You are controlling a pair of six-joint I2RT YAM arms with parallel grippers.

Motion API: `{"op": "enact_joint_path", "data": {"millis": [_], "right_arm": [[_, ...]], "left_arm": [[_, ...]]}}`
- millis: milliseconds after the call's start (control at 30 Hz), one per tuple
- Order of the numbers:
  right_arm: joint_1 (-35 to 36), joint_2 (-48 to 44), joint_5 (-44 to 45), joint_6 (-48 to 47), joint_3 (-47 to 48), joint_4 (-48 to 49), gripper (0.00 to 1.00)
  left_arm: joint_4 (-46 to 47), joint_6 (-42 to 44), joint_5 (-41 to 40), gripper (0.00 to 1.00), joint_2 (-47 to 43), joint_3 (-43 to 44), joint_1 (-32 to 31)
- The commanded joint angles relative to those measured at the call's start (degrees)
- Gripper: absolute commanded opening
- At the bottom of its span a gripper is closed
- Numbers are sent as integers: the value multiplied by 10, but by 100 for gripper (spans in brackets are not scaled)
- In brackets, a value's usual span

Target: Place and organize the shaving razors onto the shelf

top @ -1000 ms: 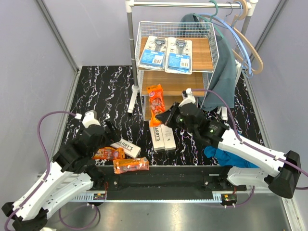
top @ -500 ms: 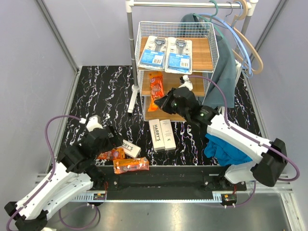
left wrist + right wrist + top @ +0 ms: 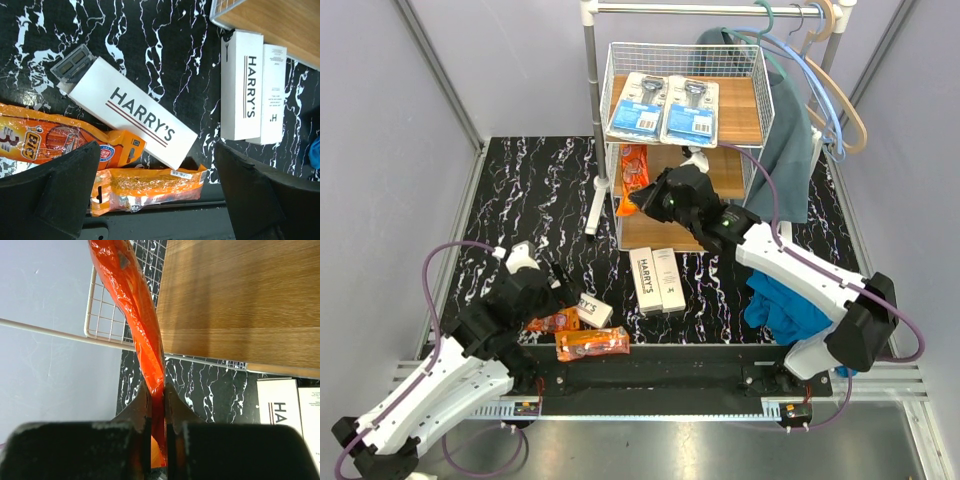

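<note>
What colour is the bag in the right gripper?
Orange. The bag shows best in the right wrist view.

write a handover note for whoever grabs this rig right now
Right gripper: shut on an orange bag, held at the shelf's middle tier, left side, not released.
Left gripper: open, above a slanted HARRY'S box.
Done: two blister cards on the top tier.
Left: the held bag, two loose orange bags by the table's front edge, the slanted box, a pair of HARRY'S boxes before the shelf.
</note>
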Motion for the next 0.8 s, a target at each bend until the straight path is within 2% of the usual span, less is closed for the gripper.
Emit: {"op": "enact_joint_path", "data": {"millis": [0,33,100,133,267,500,633,733,767], "right_arm": [[-6,24,23,-13,48,29,9],[-7,26,28,-11,53,25,19],[-7,35,27,-11,62,21,26],[-7,36,27,-12,64,22,33],[-7,40,30,-15,76,18,46],[-7,34,25,-12,66,17,60],[-7,23,28,-12,51,19,64],[-7,15,35,-17,46,19,65],[-7,11,35,-18,44,18,65]], "left_arm": [[31,-1,18,99,-7,-5,1],[33,-1,20,99,-8,-6,1],[36,0,25,99,-8,-6,1],[36,1,31,99,-8,-9,1],[43,-7,46,99,-14,-24,0],[95,18,70,99,-11,-12,0],[202,57,120,98,58,41,0],[259,90,153,89,151,113,0],[271,108,163,78,177,151,-1]]}}
